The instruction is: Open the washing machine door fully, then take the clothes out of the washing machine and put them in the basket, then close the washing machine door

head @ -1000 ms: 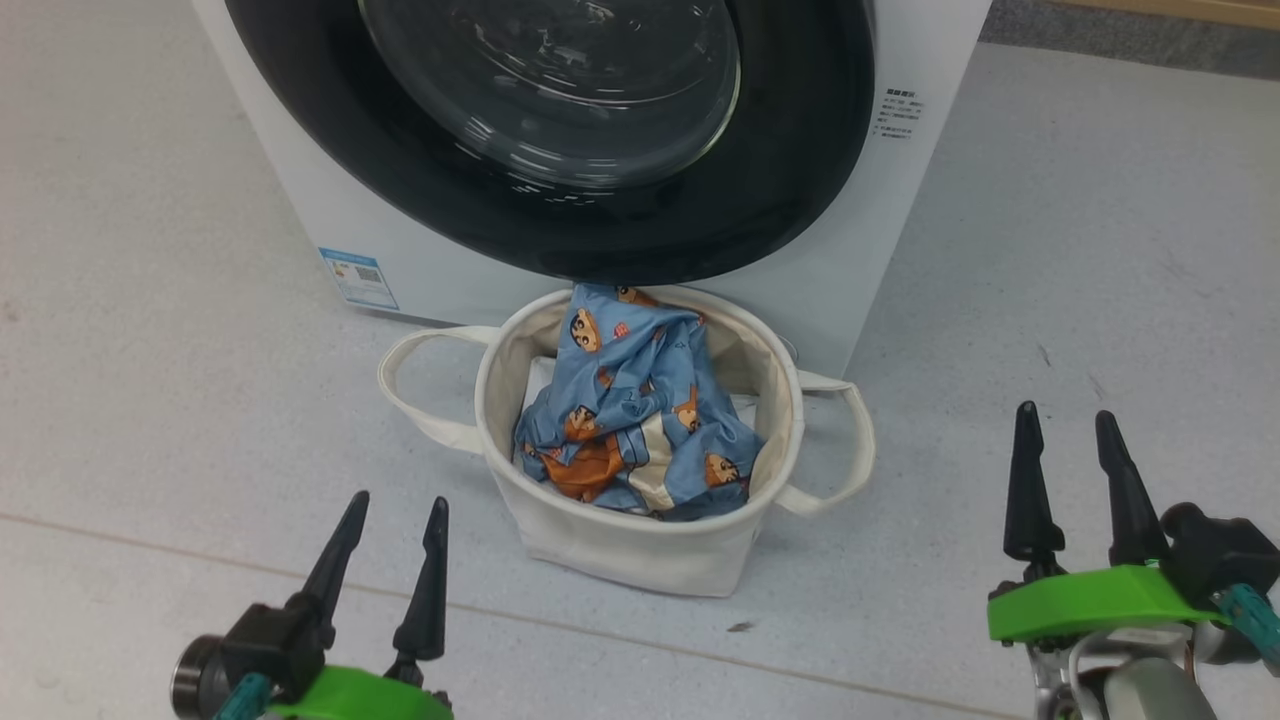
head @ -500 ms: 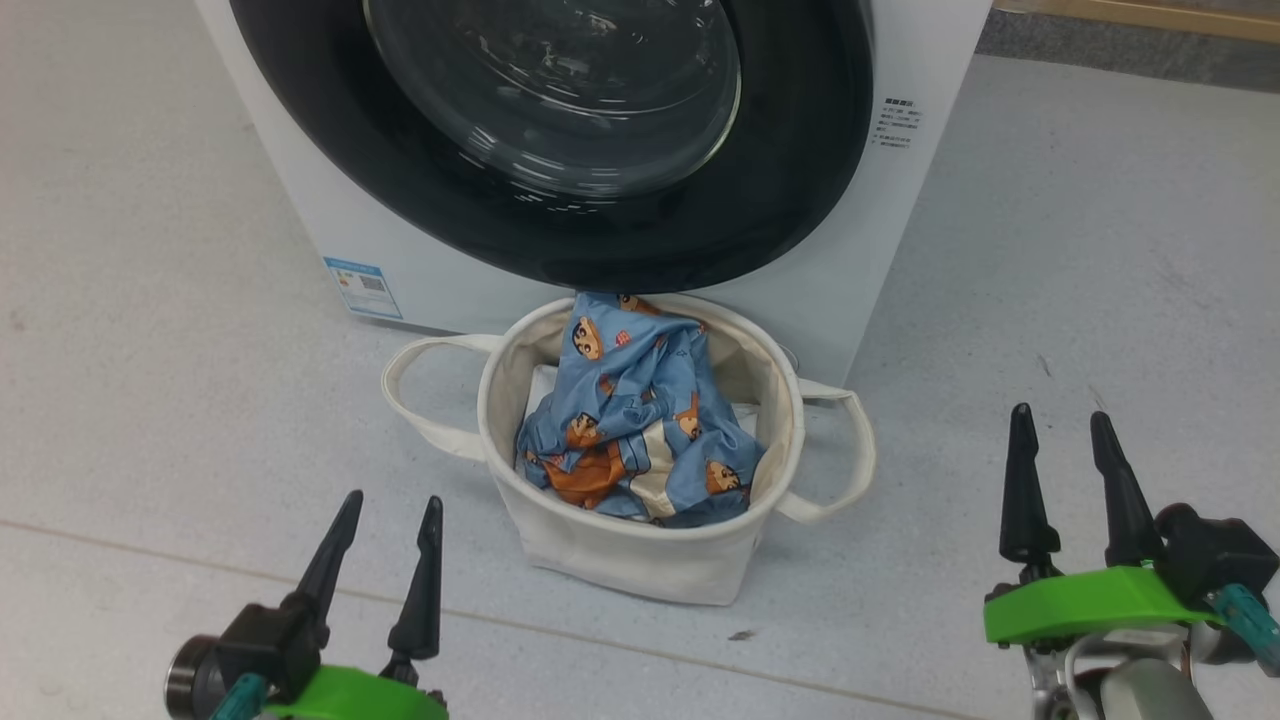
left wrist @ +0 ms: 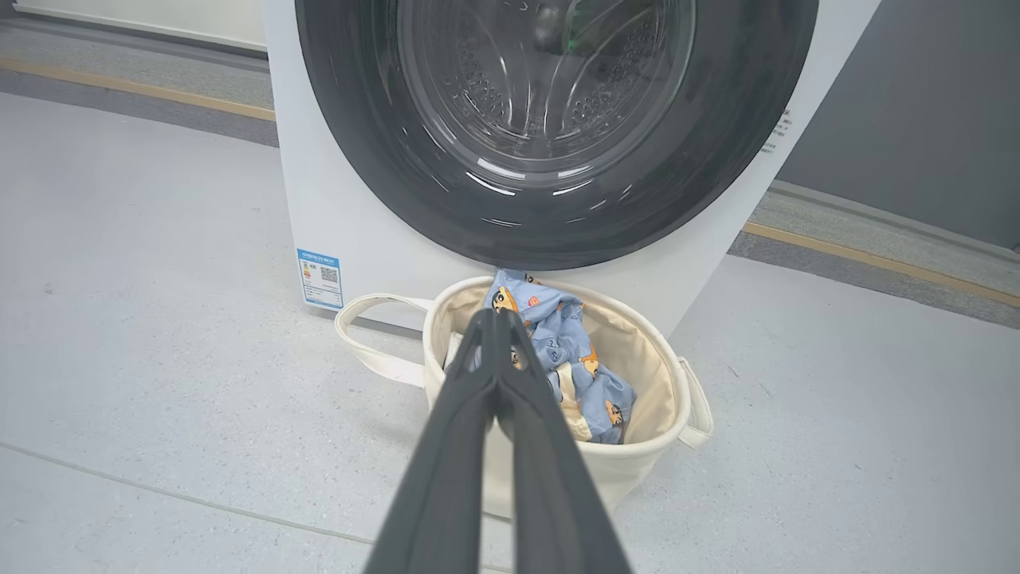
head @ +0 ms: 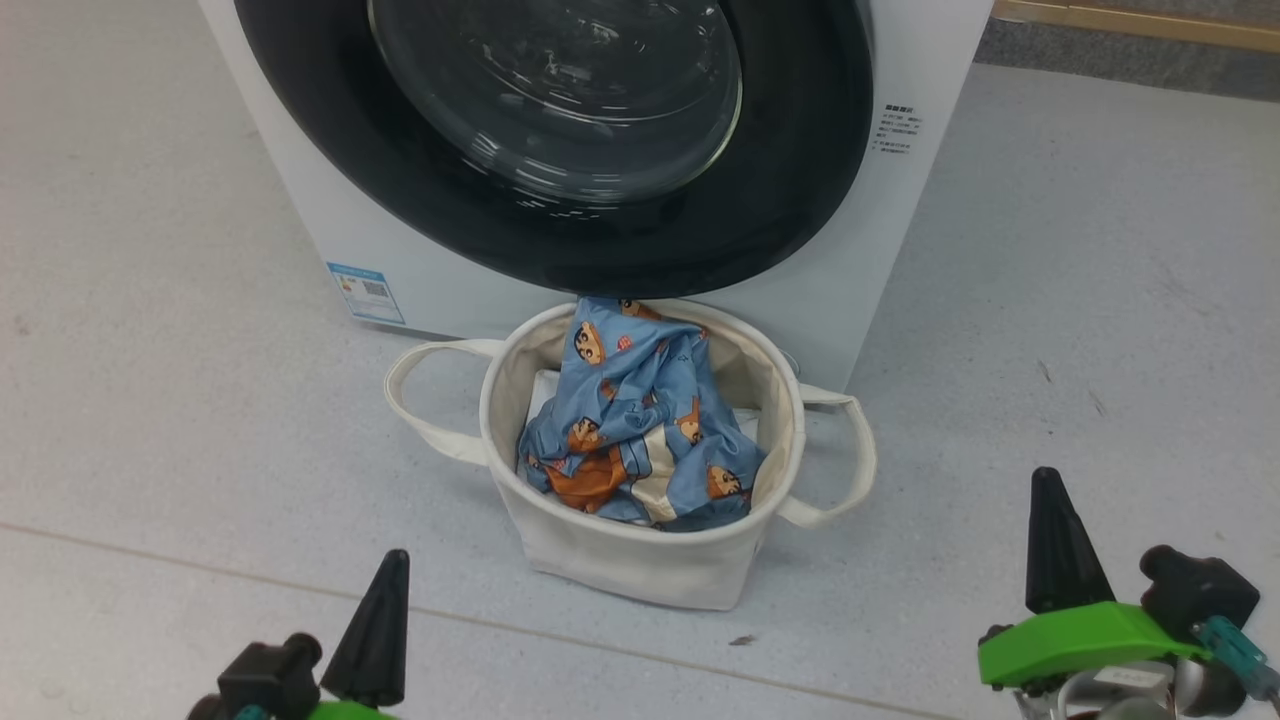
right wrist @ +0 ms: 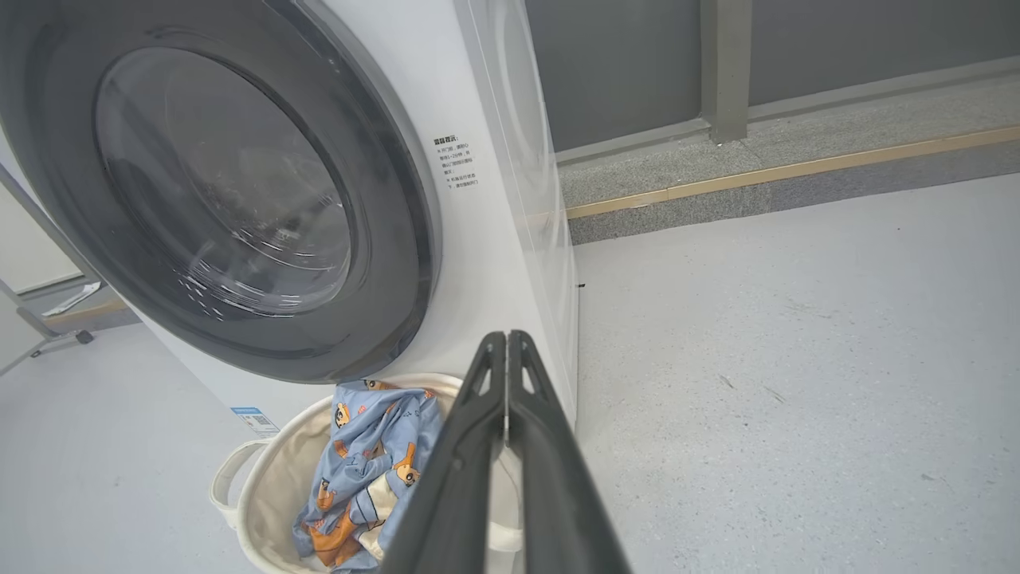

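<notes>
The white washing machine (head: 880, 250) (left wrist: 327, 199) (right wrist: 494, 239) stands ahead with its black-rimmed door (head: 600, 240) (left wrist: 558, 223) (right wrist: 382, 263) shut flat against the front. Below the door sits the cream basket (head: 640, 560) (left wrist: 637, 470) (right wrist: 271, 494), holding the blue cartoon-print clothes (head: 640, 420) (left wrist: 558, 335) (right wrist: 366, 454). My left gripper (head: 392, 568) (left wrist: 494, 319) is shut and empty, low at the lower left, short of the basket. Off to the basket's right, my right gripper (head: 1046, 484) (right wrist: 505, 341) is shut too, with nothing in it.
Grey floor (head: 180, 380) lies on all sides of the basket. A blue label (head: 366, 292) marks the machine's lower left corner. A raised kerb with a wooden strip (right wrist: 797, 167) runs along the wall behind the machine.
Both grippers went from open to shut and dropped lower in the head view. The head camera shifted slightly, moving the whole picture down.
</notes>
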